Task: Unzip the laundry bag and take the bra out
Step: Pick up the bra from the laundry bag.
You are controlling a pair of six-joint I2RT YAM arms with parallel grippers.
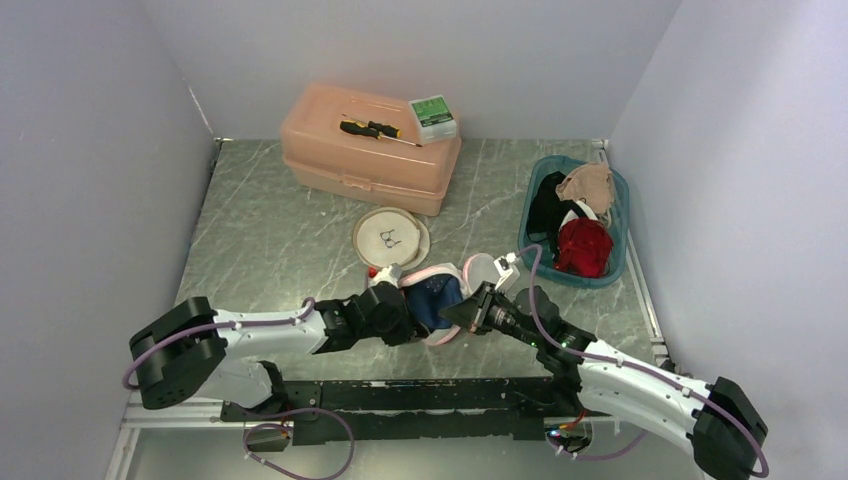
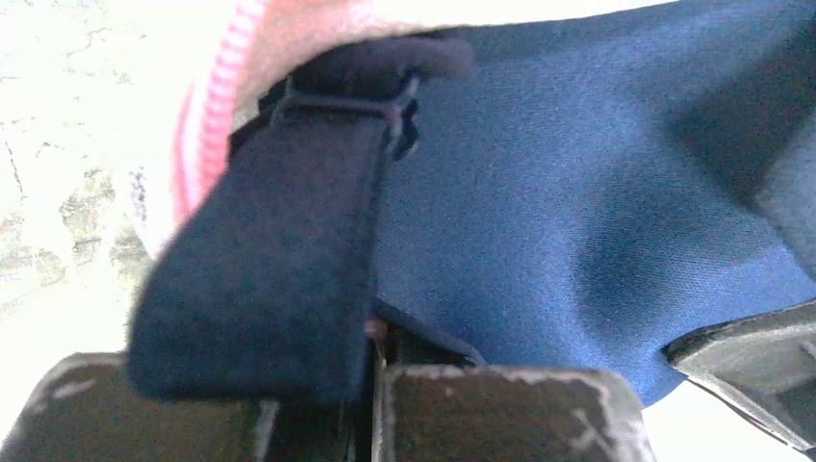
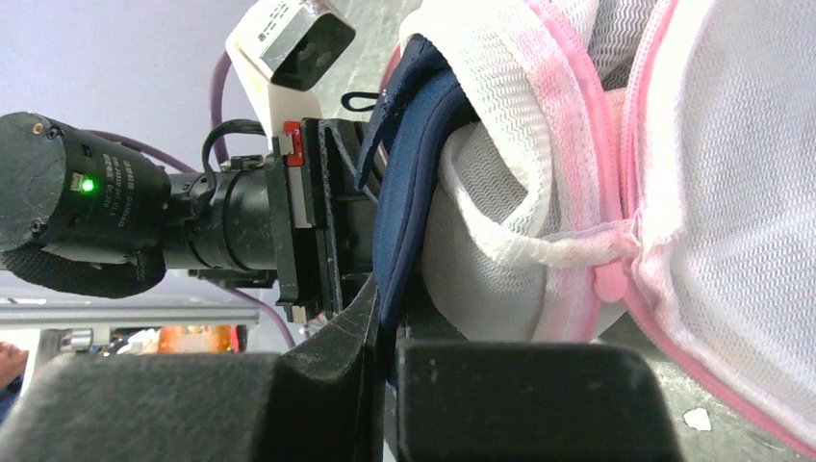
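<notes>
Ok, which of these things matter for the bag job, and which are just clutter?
Job: laundry bag, bra, left gripper, right gripper.
Clutter: pink toolbox, screwdriver, green-and-white box, round cream pad, blue basket of clothes.

Household clutter rings a green marbled counter (image 1: 270,250).

A closed salmon-pink plastic case (image 1: 370,165) sits at the far side, well beyond the left tool (image 1: 405,302). A black-and-yellow screwdriver (image 1: 375,130) lies on its lid, and a small green-and-white box (image 1: 433,117) rests on the lid's right end. A round white disc (image 1: 390,238) bearing a small dark line drawing lies flat between that tool and the case, near the tool. Beyond the right tool (image 1: 468,312) and off to its right, a blue basket (image 1: 546,168) holds heaped clothing: a red piece (image 1: 583,247) nearest, a black one (image 1: 547,207) to the left, a beige one (image 1: 588,185) farthest. Pale walls (image 1: 100,150) enclose three sides.
</notes>
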